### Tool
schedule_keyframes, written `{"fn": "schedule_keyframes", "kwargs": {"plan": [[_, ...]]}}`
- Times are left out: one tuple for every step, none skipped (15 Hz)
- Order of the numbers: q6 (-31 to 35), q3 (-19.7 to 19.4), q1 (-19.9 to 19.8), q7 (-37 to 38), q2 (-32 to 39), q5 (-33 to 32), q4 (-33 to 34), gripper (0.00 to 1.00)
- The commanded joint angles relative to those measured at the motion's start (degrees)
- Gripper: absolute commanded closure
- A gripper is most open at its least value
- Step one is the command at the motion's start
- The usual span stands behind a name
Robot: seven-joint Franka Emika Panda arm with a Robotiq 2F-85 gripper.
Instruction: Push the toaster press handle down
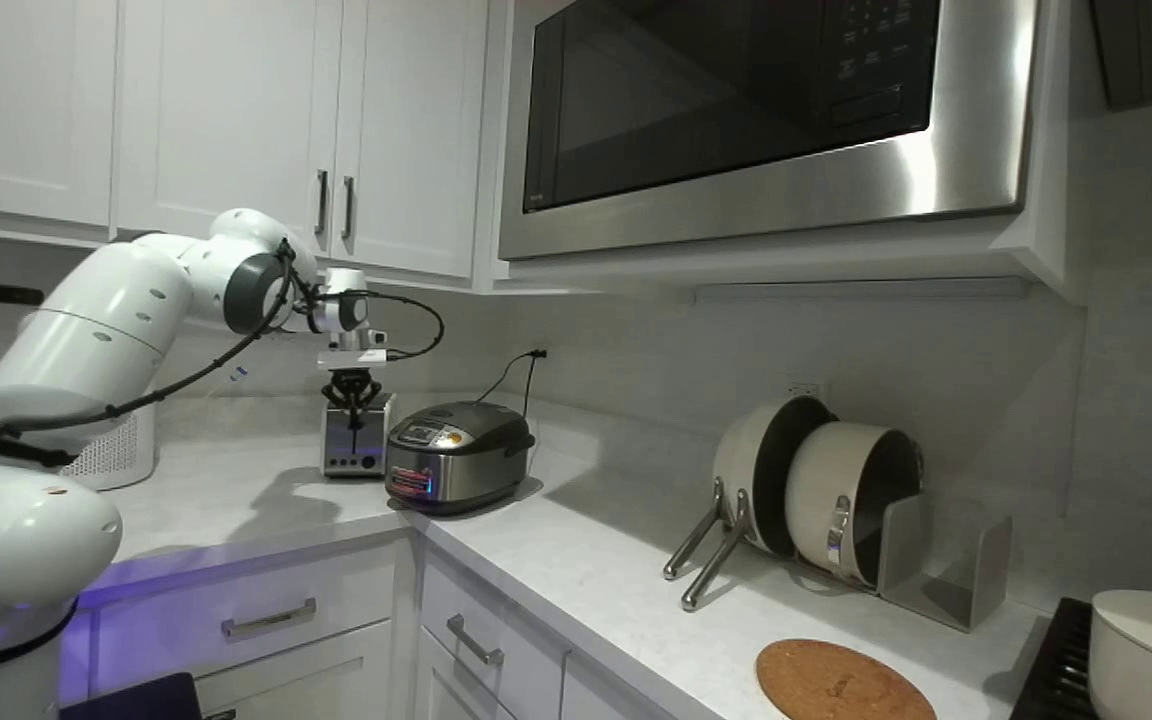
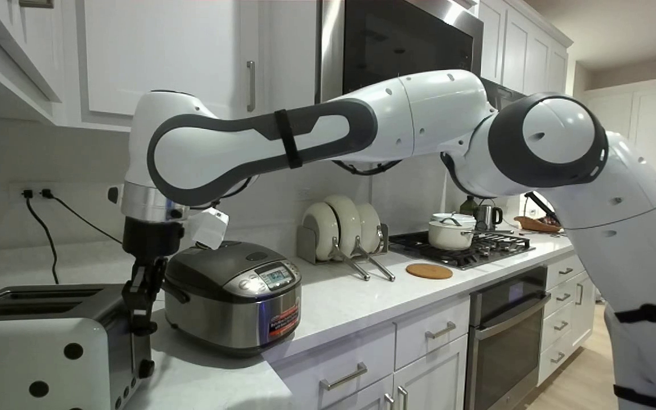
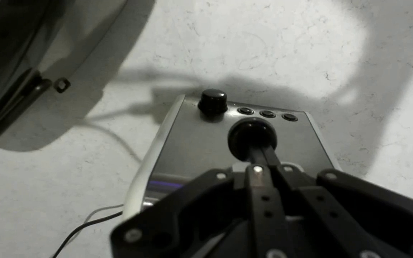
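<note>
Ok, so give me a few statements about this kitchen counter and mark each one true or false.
1. The claw points down right by the press handle of the toaster. True.
2. The claw's jaws stand wide apart. False: they are shut.
3. The cooker stands beside the toaster. True.
4. Three round buttons show on the toaster. True.
5. The cooker is on the stove. False: it is on the counter.
6. The cooker is open. False: its lid is down.

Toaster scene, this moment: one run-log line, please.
gripper: shut | at: press handle, contact unclear | toaster: upright on counter | beside it: round cooker
</note>
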Motion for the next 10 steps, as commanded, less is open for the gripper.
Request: {"fn": "schedule_keyframes", "kwargs": {"plan": [[0.9, -0.5, 0.0, -0.5, 0.9, -0.9, 0.5, 1.00], [1.0, -0.5, -0.1, -0.6, 0.9, -0.8, 0.4, 1.00], [1.0, -0.5, -0.2, -0.7, 0.9, -0.7, 0.4, 1.00], [0.9, -0.5, -0.3, -0.8, 1.0, -0.6, 0.3, 1.00], [0.9, -0.5, -0.4, -0.8, 1.0, -0.5, 0.2, 1.00], [0.6, -0.4, -0.5, -1.1, 1.2, -0.3, 0.2, 1.00], [0.6, -0.5, -0.5, -1.2, 1.4, -0.5, 0.1, 1.00], [0.6, -0.5, -0.5, -1.1, 1.7, -0.5, 0.2, 1.00], [0.4, -0.6, -0.6, -1.0, 2.0, -0.5, 0.3, 1.00], [0.4, -0.6, -0.6, -1.0, 2.3, -0.4, 0.3, 1.00]]}}
